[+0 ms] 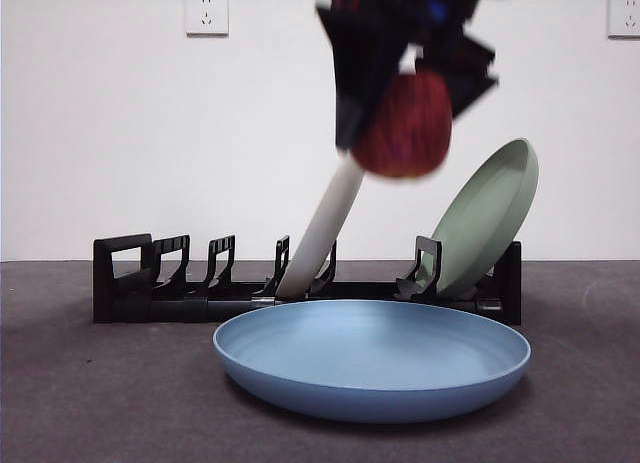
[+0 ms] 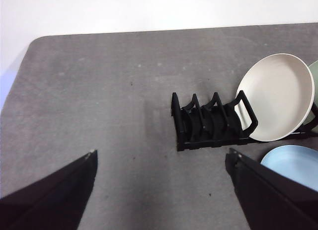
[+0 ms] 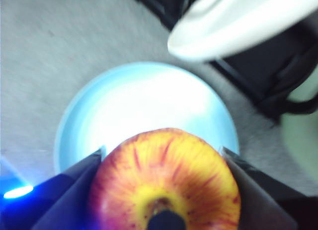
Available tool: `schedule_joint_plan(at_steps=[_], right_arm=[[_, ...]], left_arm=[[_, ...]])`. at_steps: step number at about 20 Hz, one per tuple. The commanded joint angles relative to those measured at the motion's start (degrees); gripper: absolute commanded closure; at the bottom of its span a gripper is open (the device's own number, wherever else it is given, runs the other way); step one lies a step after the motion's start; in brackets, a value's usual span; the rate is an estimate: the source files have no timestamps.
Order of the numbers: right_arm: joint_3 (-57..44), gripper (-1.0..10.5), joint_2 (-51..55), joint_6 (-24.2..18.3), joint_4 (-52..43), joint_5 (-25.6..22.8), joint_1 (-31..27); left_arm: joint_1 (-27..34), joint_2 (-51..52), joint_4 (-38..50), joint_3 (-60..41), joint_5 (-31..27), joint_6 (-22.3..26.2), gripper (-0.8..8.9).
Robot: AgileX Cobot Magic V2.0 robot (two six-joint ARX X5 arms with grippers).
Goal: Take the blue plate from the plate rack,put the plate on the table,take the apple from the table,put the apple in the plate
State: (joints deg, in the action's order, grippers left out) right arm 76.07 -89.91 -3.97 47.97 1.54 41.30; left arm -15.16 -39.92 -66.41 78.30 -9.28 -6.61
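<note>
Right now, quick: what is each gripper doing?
Left gripper: open, holding nothing.
Right gripper: closed on the apple, above the blue plate.

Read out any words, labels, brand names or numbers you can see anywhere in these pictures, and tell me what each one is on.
None can be read. The white wall sockets carry no legible marking, and the round matte light-blue plate, red-and-yellow apple and long black slotted plate rack bear no text.
</note>
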Motion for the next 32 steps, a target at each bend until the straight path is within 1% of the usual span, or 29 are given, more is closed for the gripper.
schedule_joint_plan(at_steps=[1,2,4,6,11,15,16,17,19,20,21,23,26,28,30,32], right_arm=[[-7.28,9.6,-0.42,2.71,-8.04,1.49,0.02],[-10.29,9.6,-0.42,4.11,-12.02,1.53,0.09],[-15.45,9.6,-0.59,5.07,-18.84,1.49,0.09],[-18.88,9.6,-1.44,5.9,-23.23,1.53,0.07],[-19.52,9.6,-6.1,5.86,-25.42,1.53,0.09],[-19.52,9.4,-7.61,6.01,-25.9,1.49,0.07],[-19.52,9.1,-7.58,6.03,-25.9,1.49,0.07],[-19.52,8.1,-7.58,6.05,-25.83,1.44,0.07],[-19.5,5.1,-7.58,6.19,-25.79,1.33,0.04],[-19.5,4.0,-7.52,6.43,-25.79,1.36,0.04],[-19.45,3.7,-7.41,6.51,-25.79,1.36,0.04],[-19.15,3.8,-6.71,6.54,-25.77,1.33,0.04],[-17.73,3.8,-2.91,6.69,-24.92,1.33,0.02],[-17.29,3.8,1.14,6.71,-24.68,1.36,0.02],[-17.27,3.8,7.1,6.71,-23.74,1.25,0.0],[-17.27,3.8,13.51,6.69,-22.03,0.94,-0.04]], left_arm=[[0.15,-1.14,1.9,-0.26,2.34,0.72,3.79],[0.13,-1.66,2.36,-0.24,2.54,0.74,3.79],[0.13,-2.99,2.95,-0.26,2.6,0.85,3.79],[0.15,-4.46,3.43,-0.26,3.58,0.85,3.79],[0.13,-8.07,5.49,-0.26,4.04,1.33,3.79],[0.13,-11.47,6.01,-0.26,6.84,2.19,3.79],[0.13,-12.39,6.05,-0.26,6.84,2.25,3.79],[0.11,-13.0,6.12,-0.26,6.88,2.32,3.79],[0.09,-14.36,6.78,-0.26,8.33,2.34,3.79],[0.09,-14.95,7.37,-0.26,9.86,2.34,3.79],[0.04,-15.41,8.0,-0.26,10.88,2.34,3.79],[-0.31,-15.98,8.98,-0.24,11.65,2.34,3.79],[-1.7,-16.57,10.05,-0.26,13.03,2.32,3.79],[-2.84,-16.57,11.08,-0.24,13.33,2.38,3.79],[-4.31,-16.57,12.74,-0.26,16.17,3.63,3.79],[-5.79,-16.63,14.47,-0.26,18.88,3.69,3.79]])
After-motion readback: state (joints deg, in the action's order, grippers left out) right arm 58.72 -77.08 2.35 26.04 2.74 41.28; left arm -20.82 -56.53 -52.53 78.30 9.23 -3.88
